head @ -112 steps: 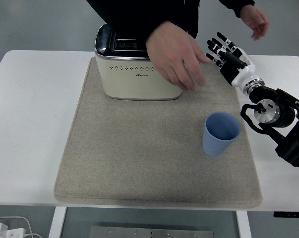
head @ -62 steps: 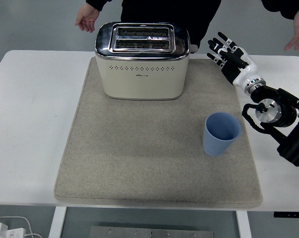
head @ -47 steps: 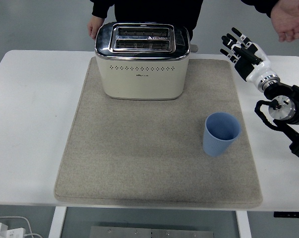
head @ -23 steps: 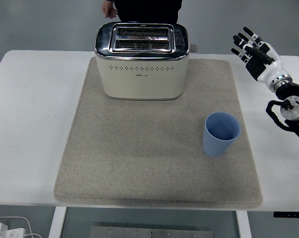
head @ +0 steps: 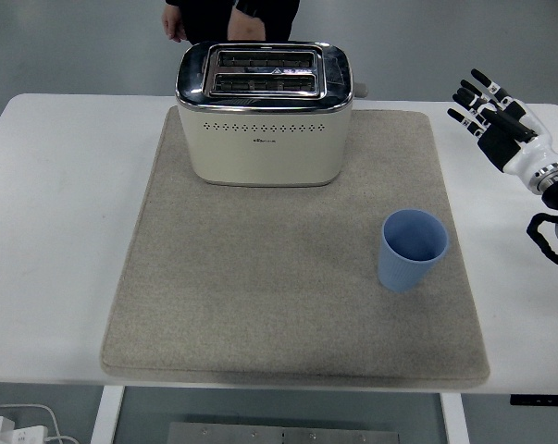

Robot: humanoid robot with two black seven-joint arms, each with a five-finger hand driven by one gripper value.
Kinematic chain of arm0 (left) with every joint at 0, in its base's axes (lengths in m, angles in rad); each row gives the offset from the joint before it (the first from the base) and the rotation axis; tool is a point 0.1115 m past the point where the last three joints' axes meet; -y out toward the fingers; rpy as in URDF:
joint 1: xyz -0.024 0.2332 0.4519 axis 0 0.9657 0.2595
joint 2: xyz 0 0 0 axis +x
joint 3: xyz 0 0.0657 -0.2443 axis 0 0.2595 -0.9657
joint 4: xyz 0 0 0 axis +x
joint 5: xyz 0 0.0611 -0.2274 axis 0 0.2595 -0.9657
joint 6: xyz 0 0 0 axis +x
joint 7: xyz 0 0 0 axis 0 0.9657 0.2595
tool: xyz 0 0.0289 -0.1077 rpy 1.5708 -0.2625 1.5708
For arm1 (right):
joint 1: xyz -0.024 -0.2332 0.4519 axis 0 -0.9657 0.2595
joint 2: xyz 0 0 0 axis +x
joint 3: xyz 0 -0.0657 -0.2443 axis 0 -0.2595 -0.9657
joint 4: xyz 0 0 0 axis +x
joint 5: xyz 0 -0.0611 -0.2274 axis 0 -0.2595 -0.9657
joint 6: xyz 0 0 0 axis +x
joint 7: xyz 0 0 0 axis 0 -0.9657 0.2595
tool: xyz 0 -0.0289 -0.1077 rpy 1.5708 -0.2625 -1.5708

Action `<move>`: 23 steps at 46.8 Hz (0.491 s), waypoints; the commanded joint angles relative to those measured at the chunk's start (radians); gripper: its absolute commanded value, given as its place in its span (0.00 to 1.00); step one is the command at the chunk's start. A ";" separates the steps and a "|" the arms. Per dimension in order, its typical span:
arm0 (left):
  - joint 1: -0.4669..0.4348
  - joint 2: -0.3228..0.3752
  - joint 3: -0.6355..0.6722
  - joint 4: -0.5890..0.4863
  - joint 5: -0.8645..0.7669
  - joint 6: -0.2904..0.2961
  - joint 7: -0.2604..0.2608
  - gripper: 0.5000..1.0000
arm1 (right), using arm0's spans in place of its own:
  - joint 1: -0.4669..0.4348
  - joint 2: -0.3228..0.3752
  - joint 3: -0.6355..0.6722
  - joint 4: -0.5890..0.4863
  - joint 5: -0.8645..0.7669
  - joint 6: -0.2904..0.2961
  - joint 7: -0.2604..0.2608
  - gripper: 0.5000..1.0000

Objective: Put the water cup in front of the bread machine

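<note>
On mat: water cup (head: 413, 250) upright | right robot hand (head: 494, 116) well apart, fingers spread, empty

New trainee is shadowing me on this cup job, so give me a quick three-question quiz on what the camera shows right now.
1. True or false: the cup lies tipped on its side.
2. Which hand is in view, and what does it hold?
3. The cup stands on the: A) bare table B) mat C) toaster

Key
1. False; it stands upright, empty.
2. The right hand, fingers spread, holding nothing, over the table at the right edge, apart from the cup.
3. B; on the mat, nearer than the toaster and off to its right.
</note>
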 commanded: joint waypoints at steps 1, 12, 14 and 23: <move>0.000 0.000 0.000 0.000 0.000 0.000 0.000 1.00 | -0.027 -0.038 0.001 0.049 -0.008 0.016 0.008 0.86; 0.000 0.000 0.000 0.000 0.000 0.000 0.000 1.00 | -0.104 -0.135 0.000 0.124 -0.014 0.079 0.053 0.86; 0.000 0.000 0.000 0.000 0.000 0.000 0.000 1.00 | -0.118 -0.146 0.000 0.132 -0.017 0.090 0.060 0.86; -0.003 0.000 0.000 -0.002 0.002 0.000 0.000 1.00 | -0.173 -0.195 0.000 0.156 -0.126 0.119 0.119 0.86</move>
